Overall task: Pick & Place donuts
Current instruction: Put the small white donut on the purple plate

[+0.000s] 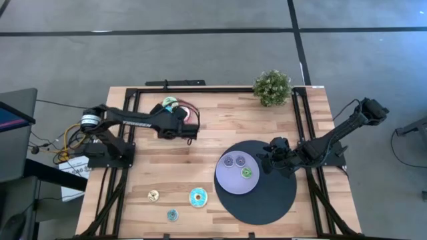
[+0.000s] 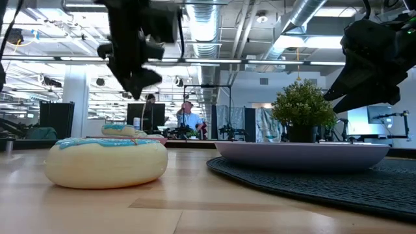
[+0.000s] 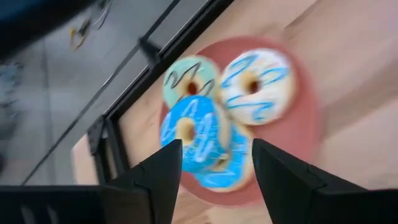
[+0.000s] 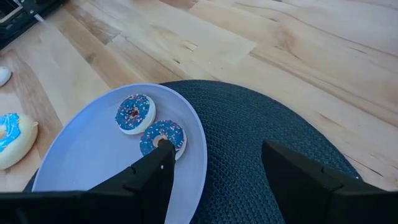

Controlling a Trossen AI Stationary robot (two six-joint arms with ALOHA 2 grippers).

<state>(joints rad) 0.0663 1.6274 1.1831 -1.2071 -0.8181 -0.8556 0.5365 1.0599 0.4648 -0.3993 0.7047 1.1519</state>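
A pink plate (image 3: 305, 124) at the table's far left holds several donuts: a pale teal one (image 3: 189, 81), a white one with blue stripes (image 3: 255, 84) and blue ones (image 3: 193, 127). My left gripper (image 3: 214, 146) hangs open above them, touching nothing; the high view shows it (image 1: 185, 127) over the plate's near edge. A lavender plate (image 4: 87, 162) on the dark mat (image 4: 261, 124) carries blue sprinkled donuts (image 4: 135, 113). My right gripper (image 4: 216, 152) waits open at that plate's right rim. Three more donuts (image 1: 197, 197) lie flat on the wood near the front edge.
A potted plant (image 1: 272, 87) stands at the far edge, right of centre. The round dark mat (image 1: 267, 193) takes up the near right of the table. A black frame rail (image 1: 173, 84) runs along the far edge. In the low view a cream, blue-iced donut (image 2: 107, 161) lies close in front.
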